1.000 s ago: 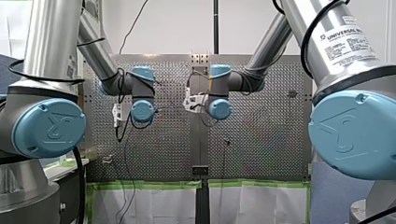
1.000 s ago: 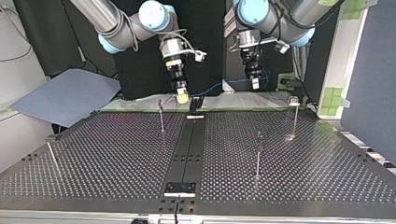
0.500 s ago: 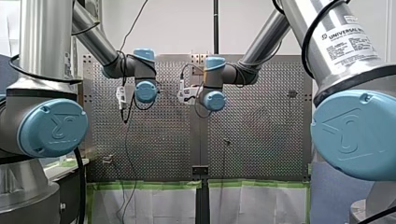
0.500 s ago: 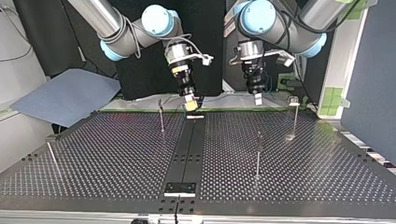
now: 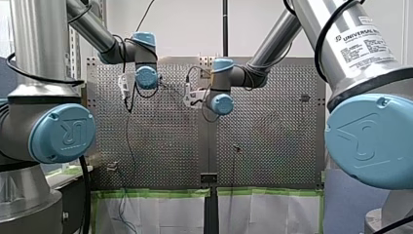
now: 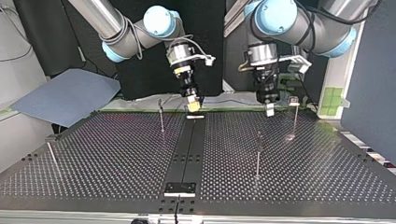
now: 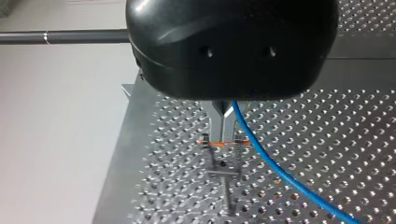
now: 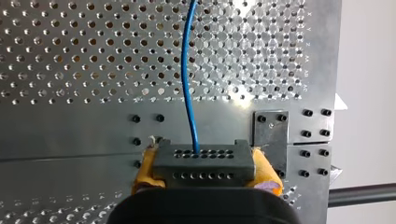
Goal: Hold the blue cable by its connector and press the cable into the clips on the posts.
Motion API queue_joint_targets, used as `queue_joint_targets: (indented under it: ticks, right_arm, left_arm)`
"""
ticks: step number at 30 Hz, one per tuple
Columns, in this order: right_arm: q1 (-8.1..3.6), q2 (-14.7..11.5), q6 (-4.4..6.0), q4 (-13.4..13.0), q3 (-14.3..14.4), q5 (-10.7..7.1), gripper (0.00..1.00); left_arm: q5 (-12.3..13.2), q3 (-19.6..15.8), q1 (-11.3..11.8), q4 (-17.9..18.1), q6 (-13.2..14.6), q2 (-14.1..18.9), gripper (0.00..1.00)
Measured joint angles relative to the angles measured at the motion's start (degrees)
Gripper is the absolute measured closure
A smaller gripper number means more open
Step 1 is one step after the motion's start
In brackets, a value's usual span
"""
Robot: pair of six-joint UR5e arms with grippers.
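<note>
Right pincer (image 8: 204, 162): yellow pads (image 8: 145, 169) clamped on connector (image 8: 204, 169), blue cable (image 8: 187, 84) leaving it. Left pincer (image 7: 222, 136) pinched narrow; cable alongside, contact hidden under its own body.

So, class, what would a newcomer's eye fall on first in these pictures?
Most striking is the blue cable, rising from the dark connector that my right claw clamps between yellow pads, in the right wrist view. In the top view two silver arms with blue joints hang over the perforated table, where thin posts stand. In the left wrist view the cable sweeps past my left claw.
</note>
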Motion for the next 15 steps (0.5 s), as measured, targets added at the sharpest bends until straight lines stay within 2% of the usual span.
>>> queue_joint_targets:
  ticks: [6, 15]
  right_arm:
    - [0.35, 0.0, -0.36, 1.9, -2.4, -0.24, 1.0]
    - [0.53, 0.1, -0.21, 4.2, -6.8, -0.38, 1.0]
  left_arm:
    - [-0.5, 0.0, 0.2, -3.2, 0.5, 2.9, 1.0]
    - [-0.3, 0.0, 1.5, -7.7, 2.5, 2.6, 1.0]
